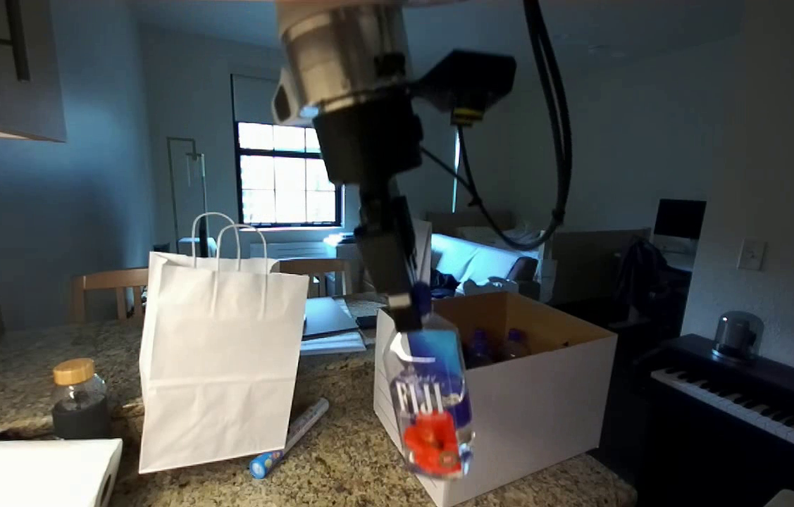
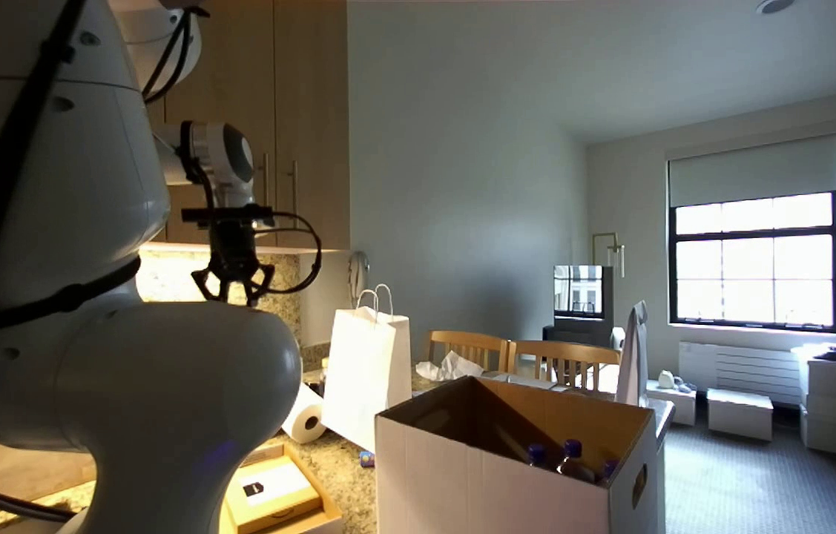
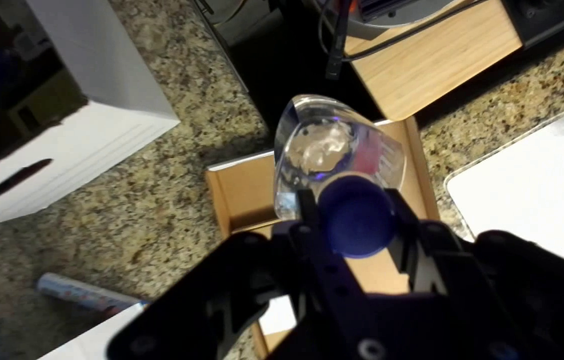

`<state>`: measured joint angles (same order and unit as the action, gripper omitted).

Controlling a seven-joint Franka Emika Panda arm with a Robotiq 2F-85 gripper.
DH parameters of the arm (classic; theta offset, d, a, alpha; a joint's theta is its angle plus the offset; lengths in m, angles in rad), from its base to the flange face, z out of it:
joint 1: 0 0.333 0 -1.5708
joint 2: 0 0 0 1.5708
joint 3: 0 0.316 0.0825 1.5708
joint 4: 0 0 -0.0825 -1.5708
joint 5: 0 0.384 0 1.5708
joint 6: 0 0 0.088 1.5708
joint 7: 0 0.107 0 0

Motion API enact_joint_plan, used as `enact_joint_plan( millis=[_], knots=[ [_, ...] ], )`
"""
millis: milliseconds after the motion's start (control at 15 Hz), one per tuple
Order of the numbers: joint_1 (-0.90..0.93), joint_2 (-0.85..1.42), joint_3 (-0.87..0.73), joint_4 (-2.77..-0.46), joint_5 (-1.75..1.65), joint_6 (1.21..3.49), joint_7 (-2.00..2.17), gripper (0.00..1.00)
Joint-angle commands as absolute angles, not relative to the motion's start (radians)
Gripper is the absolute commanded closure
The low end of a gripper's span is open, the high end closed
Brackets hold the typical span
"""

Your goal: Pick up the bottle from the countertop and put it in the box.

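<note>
clutching the bottle (image 1: 432, 405) near its cap (image 1: 422, 298), the gripper (image 3: 354, 212) seemingly has it airborne; the drop into the box (image 1: 537, 415) remains!

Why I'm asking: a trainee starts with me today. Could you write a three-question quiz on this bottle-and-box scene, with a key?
1. Where do the jaws grip the FIJI bottle? A, base; B, middle; C, top end.
2. True or false: the white box holds other bottles.
3. Which step of the job probably remains?

Key: 1, C; 2, true; 3, the FIJI bottle hangs outside the box, so likely carrying it over the opening and lowering it in.
</note>
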<state>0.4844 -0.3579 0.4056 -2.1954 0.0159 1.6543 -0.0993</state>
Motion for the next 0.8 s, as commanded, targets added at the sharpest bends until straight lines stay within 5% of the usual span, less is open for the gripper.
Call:
enact_joint_plan(
  millis=[0, 400, 733],
  knots=[
    [0.422, -0.499, 0.328, -2.153, -0.026, 1.620, -0.146, 0.84],
    [0.295, -0.598, 0.137, -2.060, -0.096, 1.598, -0.254, 0.85],
    [0.196, -0.539, 0.010, -2.090, -0.104, 1.824, -0.313, 0.85]
  ],
)
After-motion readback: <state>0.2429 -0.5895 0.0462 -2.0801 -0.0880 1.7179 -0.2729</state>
